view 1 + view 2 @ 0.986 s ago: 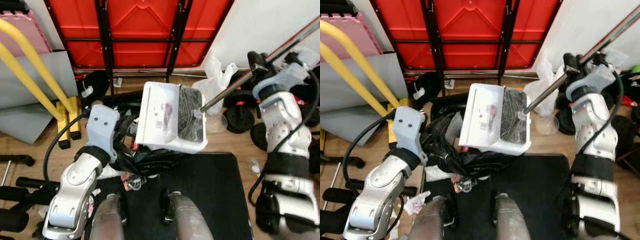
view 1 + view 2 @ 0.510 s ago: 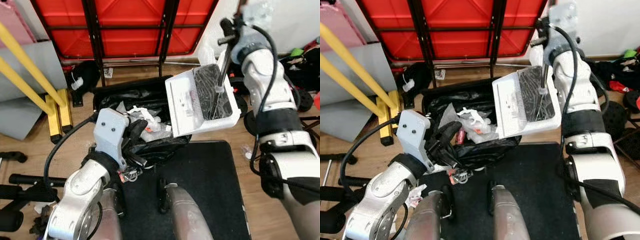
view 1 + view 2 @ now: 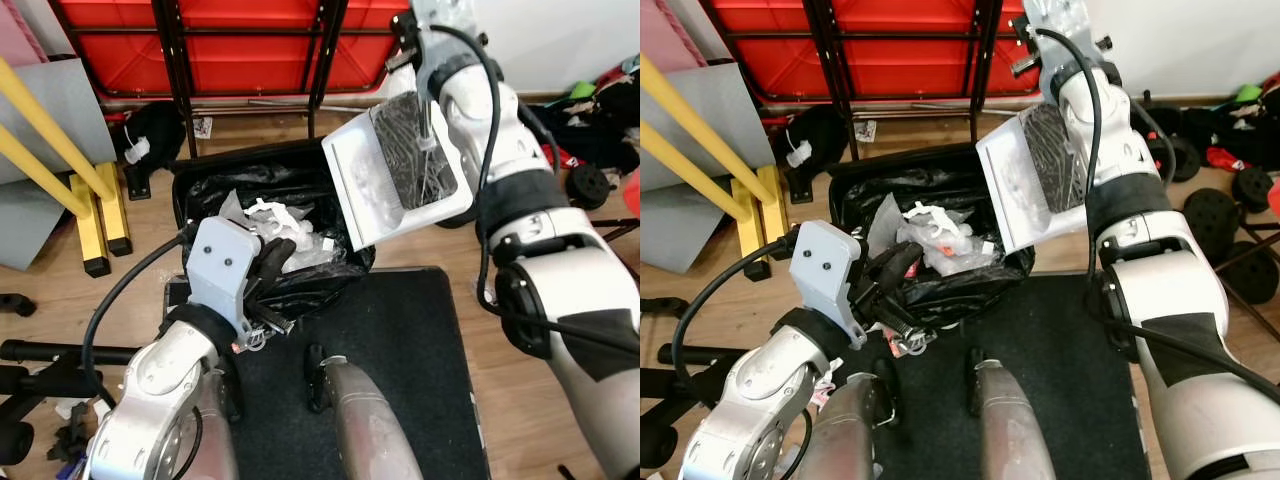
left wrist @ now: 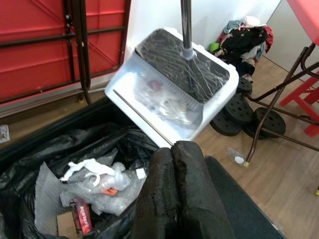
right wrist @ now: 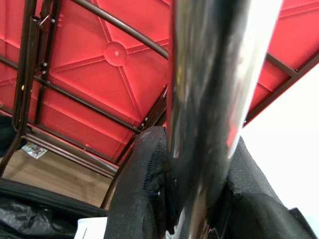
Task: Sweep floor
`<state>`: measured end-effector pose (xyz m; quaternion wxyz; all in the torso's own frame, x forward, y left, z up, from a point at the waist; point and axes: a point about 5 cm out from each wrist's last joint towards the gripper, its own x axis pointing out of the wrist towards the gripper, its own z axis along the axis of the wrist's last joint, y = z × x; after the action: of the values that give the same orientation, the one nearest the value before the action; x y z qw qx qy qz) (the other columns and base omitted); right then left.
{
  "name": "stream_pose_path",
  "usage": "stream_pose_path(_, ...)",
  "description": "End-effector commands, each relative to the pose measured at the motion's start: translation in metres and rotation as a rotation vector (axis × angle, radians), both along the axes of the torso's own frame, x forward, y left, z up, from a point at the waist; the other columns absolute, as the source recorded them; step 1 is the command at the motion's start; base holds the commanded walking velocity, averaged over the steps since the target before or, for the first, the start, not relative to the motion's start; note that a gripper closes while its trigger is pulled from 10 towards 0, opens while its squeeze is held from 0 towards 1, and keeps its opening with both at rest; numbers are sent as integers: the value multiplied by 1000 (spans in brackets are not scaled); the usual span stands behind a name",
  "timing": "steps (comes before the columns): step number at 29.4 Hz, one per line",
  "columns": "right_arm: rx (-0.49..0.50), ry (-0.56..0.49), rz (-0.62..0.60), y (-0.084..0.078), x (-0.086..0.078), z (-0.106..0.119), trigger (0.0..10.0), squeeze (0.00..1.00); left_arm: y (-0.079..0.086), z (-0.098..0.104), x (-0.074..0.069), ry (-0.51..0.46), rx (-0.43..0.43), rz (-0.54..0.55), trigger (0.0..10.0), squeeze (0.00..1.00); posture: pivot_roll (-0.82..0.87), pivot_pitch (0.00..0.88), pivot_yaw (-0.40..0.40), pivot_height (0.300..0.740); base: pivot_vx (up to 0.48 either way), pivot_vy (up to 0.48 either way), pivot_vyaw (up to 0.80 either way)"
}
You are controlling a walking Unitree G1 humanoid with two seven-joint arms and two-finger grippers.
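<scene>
Right hand (image 5: pixel 194 199) clamps white dustpan's (image 3: pixel 385 185) chrome handle (image 5: pixel 209 89).

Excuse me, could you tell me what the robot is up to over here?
It is emptying a dustpan. The right claw is shut on the metal handle of the white dustpan, which hangs tilted at the far right corner of a black-lined trash bin holding plastic wrappers. Some clear scraps still lie in the pan. The left claw, shut, hovers at the bin's near edge.
</scene>
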<state>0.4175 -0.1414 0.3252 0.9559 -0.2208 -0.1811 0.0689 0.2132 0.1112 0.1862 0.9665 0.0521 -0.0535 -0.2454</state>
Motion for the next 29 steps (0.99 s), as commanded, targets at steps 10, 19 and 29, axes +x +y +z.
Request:
stream_pose_path(10,-27,-88,-10,1,-1,19,10000,0,-3,-3,-5,26,0,11,10000,0,-129,382,-221,740,0,0,0)
stream_pose_path(19,-33,-105,-42,-6,-1,22,10000,0,-3,-3,-5,29,4,11,10000,0,-127,377,-217,740,0,0,0)
stream_pose_path(29,268,-75,152,-16,-18,-7,10000,0,3,-7,7,73,-37,64,10000,0,-144,336,-207,740,0,0,0)
